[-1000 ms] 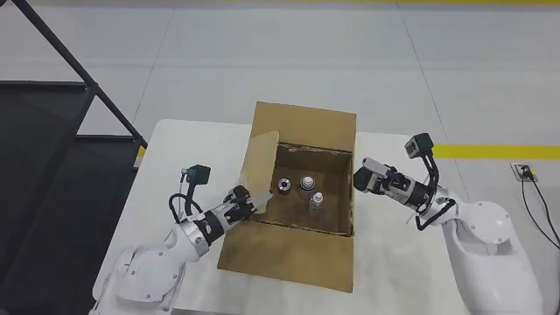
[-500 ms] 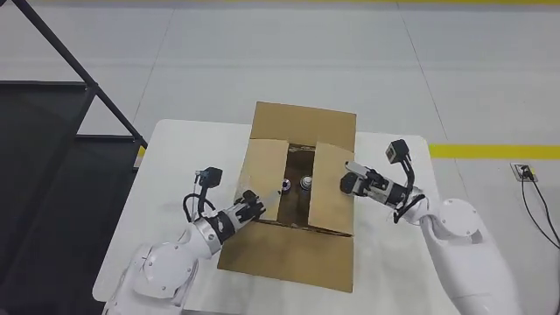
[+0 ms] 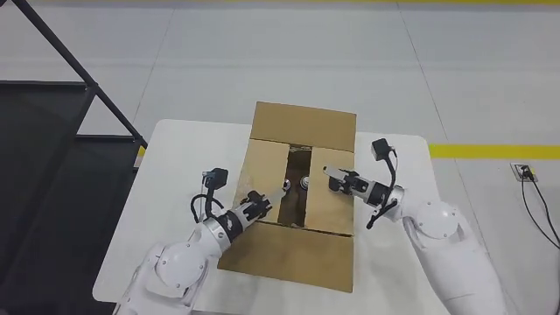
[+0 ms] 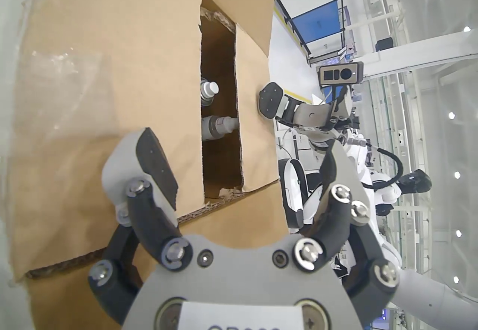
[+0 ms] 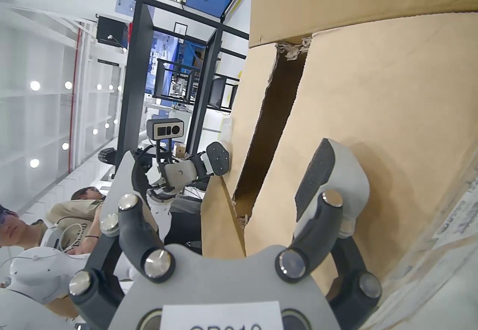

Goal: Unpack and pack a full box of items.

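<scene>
since both side flaps of the cardboard box point(image 3: 343, 227) lie folded in over its opening, the packing looks to be at its closing step. the box sits mid-desk point(image 3: 175, 166) between the two arms.

the left tool point(image 3: 269, 195) rests on the left flap point(image 3: 262, 171), fingers spread wide with nothing between them. in the left wrist view one pad point(image 4: 157, 159) lies against the cardboard. that reads as pressing the flap down, not gripping it. the right tool point(image 3: 332, 175) mirrors this on the right flap point(image 3: 334, 206). it is also wide and empty, with one pad point(image 5: 317, 174) laid on the board. broad, open fingers suit a push, and working one flap per arm keeps the box from sliding sideways.

a narrow gap remains between the two flaps. through it a white-capped bottle point(image 4: 209, 90) and a grey bottle point(image 4: 218, 126) show inside, caps up, so the items are already in the box. the far flap point(image 3: 304, 122) and the near flap point(image 3: 289, 262) are folded outward and not yet closed.

the likely next need is to bring those long flaps over. the side flaps may spring up once the tools lift off.
</scene>
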Controlling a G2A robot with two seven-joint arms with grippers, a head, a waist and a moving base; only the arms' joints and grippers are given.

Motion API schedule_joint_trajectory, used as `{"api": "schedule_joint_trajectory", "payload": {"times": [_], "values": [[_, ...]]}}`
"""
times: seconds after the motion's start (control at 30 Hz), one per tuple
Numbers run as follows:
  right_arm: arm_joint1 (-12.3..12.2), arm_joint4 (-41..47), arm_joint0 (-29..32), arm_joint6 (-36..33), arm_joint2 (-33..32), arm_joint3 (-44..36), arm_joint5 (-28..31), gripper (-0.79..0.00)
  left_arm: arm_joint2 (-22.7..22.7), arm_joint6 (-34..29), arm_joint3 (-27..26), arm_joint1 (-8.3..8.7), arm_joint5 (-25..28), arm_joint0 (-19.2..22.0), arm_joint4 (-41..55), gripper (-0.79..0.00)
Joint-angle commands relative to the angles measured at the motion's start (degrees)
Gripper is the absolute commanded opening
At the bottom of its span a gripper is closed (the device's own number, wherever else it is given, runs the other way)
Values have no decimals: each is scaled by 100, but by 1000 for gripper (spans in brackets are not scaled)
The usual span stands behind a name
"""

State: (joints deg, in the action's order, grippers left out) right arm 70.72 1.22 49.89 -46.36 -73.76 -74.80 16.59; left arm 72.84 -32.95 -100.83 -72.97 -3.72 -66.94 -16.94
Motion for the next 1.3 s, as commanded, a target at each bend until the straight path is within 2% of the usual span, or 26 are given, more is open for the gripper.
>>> {"api": "schedule_joint_trajectory", "payload": {"times": [0.0,0.3,0.6,0.73,0.83,0.93,1.03,1.13,1.27], "values": [[-8,-185,35,96,26,-113,-42,0,-46,29,32,-3,2,18,-32,0],[-31,-715,151,390,165,-491,-291,0,-105,139,41,2,46,24,-84,0],[-102,-616,244,389,-103,-911,-349,0,515,94,-685,71,103,-192,485,0],[-116,-664,260,413,-158,-968,-410,0,1104,-2,-1218,128,196,-429,953,0],[-116,-664,260,413,-158,-968,-410,0,1833,-203,-1548,194,366,-746,1376,0],[-116,-664,260,413,-158,-968,-410,0,2631,-634,-1652,270,575,-1116,1786,0],[-112,-575,347,598,-194,-945,-438,0,3319,-1028,-1506,334,785,-1418,2108,0],[-94,-310,355,949,-261,-782,-434,0,3716,-1480,-1272,392,993,-1621,2202,0],[-42,136,94,1514,-332,-244,-262,0,3887,-2183,-796,467,1029,-1739,2377,0]]}}
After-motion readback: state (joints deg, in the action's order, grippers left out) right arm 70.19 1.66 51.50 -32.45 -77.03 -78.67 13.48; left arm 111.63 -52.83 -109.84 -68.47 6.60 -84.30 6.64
